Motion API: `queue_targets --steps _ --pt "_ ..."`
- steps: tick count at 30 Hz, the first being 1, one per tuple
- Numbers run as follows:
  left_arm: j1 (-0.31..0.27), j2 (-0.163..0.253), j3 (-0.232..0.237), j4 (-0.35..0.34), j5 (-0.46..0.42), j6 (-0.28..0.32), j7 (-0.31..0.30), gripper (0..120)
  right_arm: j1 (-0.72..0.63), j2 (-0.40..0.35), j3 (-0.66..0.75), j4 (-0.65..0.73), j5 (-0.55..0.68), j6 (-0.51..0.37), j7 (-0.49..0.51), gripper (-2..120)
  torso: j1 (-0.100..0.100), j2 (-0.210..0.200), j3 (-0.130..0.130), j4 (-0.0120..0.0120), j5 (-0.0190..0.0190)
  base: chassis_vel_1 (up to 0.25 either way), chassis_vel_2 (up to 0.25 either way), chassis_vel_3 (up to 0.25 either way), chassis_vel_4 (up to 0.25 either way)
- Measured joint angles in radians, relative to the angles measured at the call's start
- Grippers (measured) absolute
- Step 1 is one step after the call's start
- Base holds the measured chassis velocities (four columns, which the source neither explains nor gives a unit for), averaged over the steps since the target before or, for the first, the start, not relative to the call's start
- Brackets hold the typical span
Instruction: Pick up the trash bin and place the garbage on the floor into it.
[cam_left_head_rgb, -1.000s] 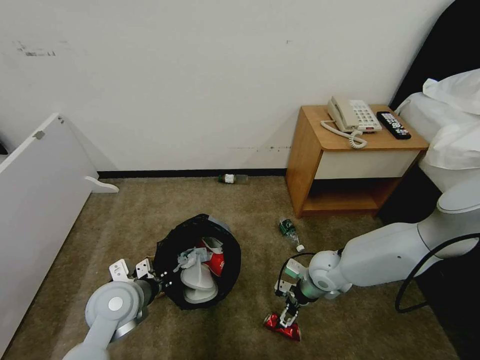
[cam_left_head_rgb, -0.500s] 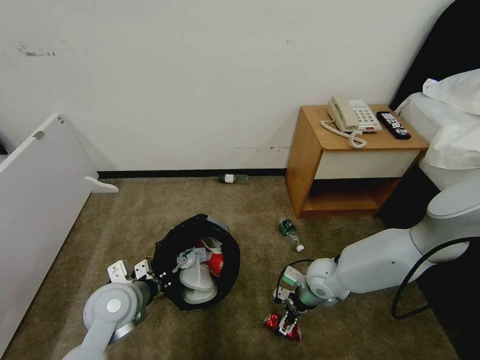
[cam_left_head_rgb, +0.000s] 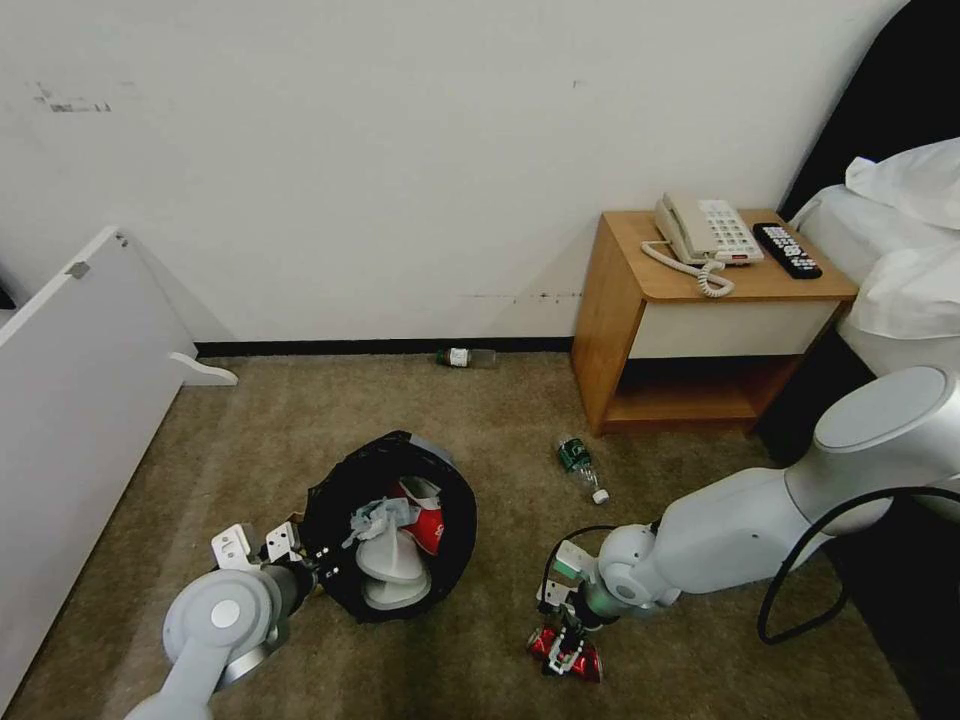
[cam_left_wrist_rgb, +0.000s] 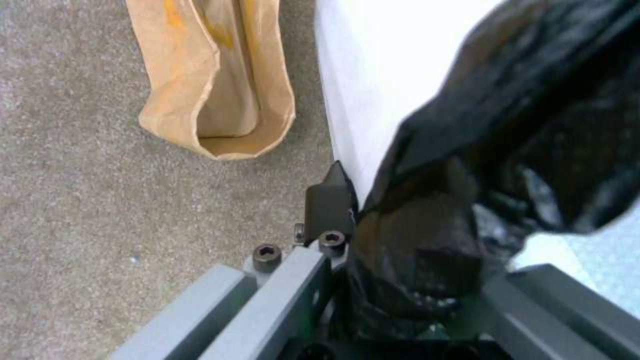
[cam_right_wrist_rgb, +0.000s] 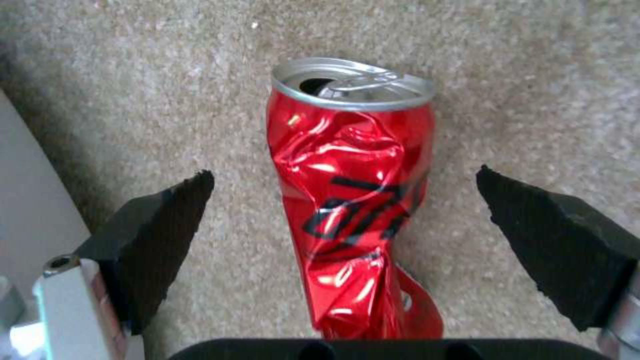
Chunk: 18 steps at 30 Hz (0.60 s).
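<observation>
At lower centre, the right gripper (cam_right_wrist_rgb: 343, 210), fingers spread, straddles a crushed red can (cam_right_wrist_rgb: 353, 200) for grasping, while at lower left the left gripper (cam_left_wrist_rgb: 400, 280) apparently pinches the black-lined white bin's (cam_left_head_rgb: 395, 520) rim, tilting it open.

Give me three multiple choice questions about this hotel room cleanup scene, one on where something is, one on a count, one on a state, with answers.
1. Where does the crushed red can lie?
A. on the nightstand
B. on the carpet between the right end effector's fingers
C. inside the trash bin

2. How many green-labelled bottles lie on the carpet?
A. none
B. two
C. five

3. What state is the left end effector in?
A. shut on the trash bin's bagged rim
B. open above the bin
C. holding a bottle

Answers:
1 B: the right wrist view shows the can on the floor, with the right end effector open around it.
2 B: one bottle by the wall, another near the nightstand.
3 A: it grips the black liner of the trash bin.
</observation>
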Motion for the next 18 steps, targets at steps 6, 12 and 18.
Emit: queue_targets --steps 6,12,18 --pt "0.004 0.003 -0.010 0.000 0.002 0.000 0.009 0 -0.027 -0.019 0.008 -0.021 0.002 0.010 0.012 100 0.000 0.000 0.000 0.0000 0.0001 0.000 0.000 0.000 0.000" --pt "0.010 0.005 -0.020 0.003 0.004 0.000 0.020 0 -0.051 -0.042 0.014 -0.038 0.005 0.017 0.029 100 0.000 0.000 0.000 0.0000 -0.0001 0.000 0.000 0.000 0.000" --pt "0.016 0.009 -0.025 0.004 0.005 0.000 0.029 0 -0.057 -0.058 0.013 -0.047 0.013 0.026 0.040 92 0.000 0.001 -0.001 -0.0010 -0.0021 0.000 0.000 0.000 0.000"
